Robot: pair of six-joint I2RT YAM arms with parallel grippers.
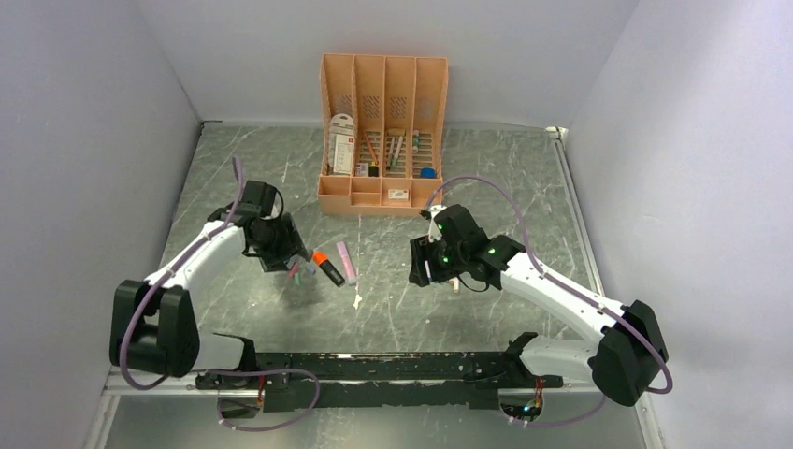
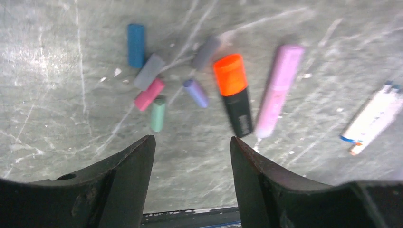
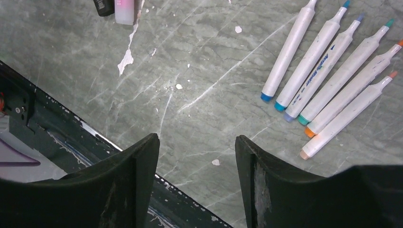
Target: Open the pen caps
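Note:
Several loose caps lie on the table in the left wrist view: blue [image 2: 136, 45], grey [image 2: 148, 71], pink [image 2: 149, 94], green [image 2: 158, 113] and lilac [image 2: 196, 92]. Beside them lies a black highlighter [image 2: 240, 111] with its orange cap [image 2: 230, 73] on, and a pink highlighter [image 2: 279, 89]. My left gripper [image 2: 192, 142] is open and empty, above and just short of them. Several uncapped white markers [image 3: 328, 71] lie in a row. My right gripper [image 3: 197, 142] is open and empty, to their left. From above, the left gripper [image 1: 281, 257] hovers by the orange cap [image 1: 321, 257]; the right gripper [image 1: 425, 267] hides most of the markers.
A peach desk organizer [image 1: 383, 131] with pens stands at the back middle. A white marker with blue print [image 2: 375, 116] lies right of the pink highlighter. The black front rail [image 1: 374, 369] runs along the near edge, close under the right gripper. Grey walls enclose the table.

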